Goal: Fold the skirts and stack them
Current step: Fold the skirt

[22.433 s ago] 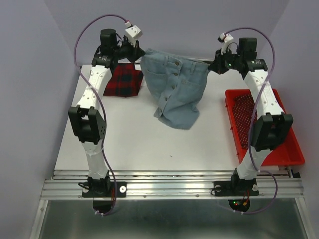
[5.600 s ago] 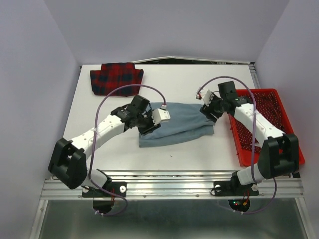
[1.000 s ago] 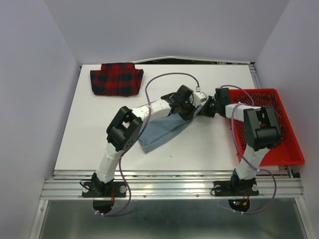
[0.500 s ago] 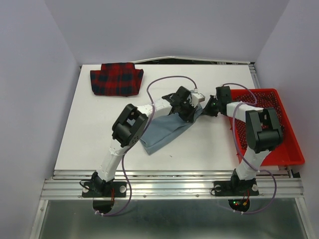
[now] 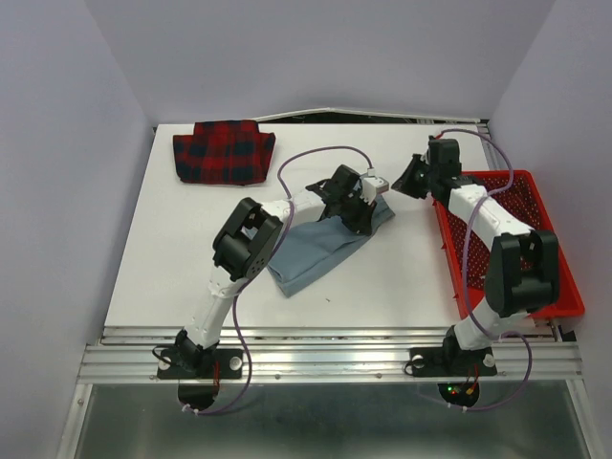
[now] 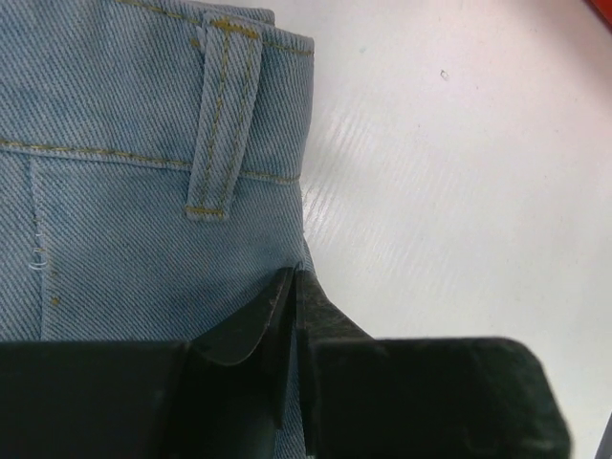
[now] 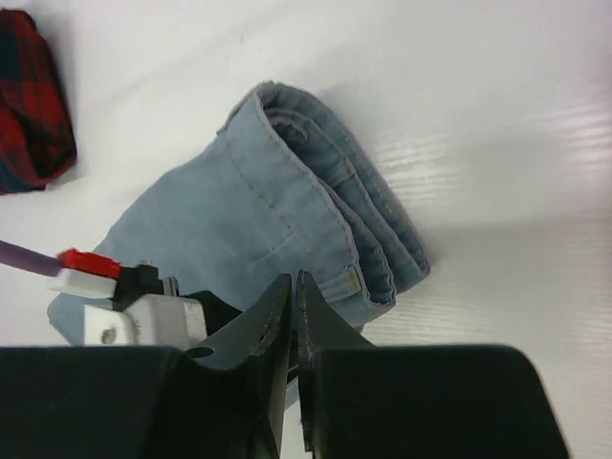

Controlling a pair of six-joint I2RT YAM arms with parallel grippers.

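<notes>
— Well, far left at the back: plaid skirt (image 5: 224,152), folded flat. Mid-table: denim skirt (image 5: 316,251), folded into a thick slanting bundle.
— Left gripper (image 6: 293,279)?
— Closed tight at the waistband corner beside a belt loop (image 6: 222,120); impossible to tell whether pinching cloth. Right gripper (image 7: 292,279) closed too, empty, hovering just right of the bundle.
— Handling?
— Probably soft but weighty, apt to unfold. Best gripped through all layers at the stitched waistband.

A robotics lab test cell: a bare white table (image 5: 182,277) boxed in by plain pale-lilac walls (image 5: 57,191), with white-and-black robot arms (image 5: 208,301) bolted to a ribbed aluminium rail (image 5: 325,361).
</notes>
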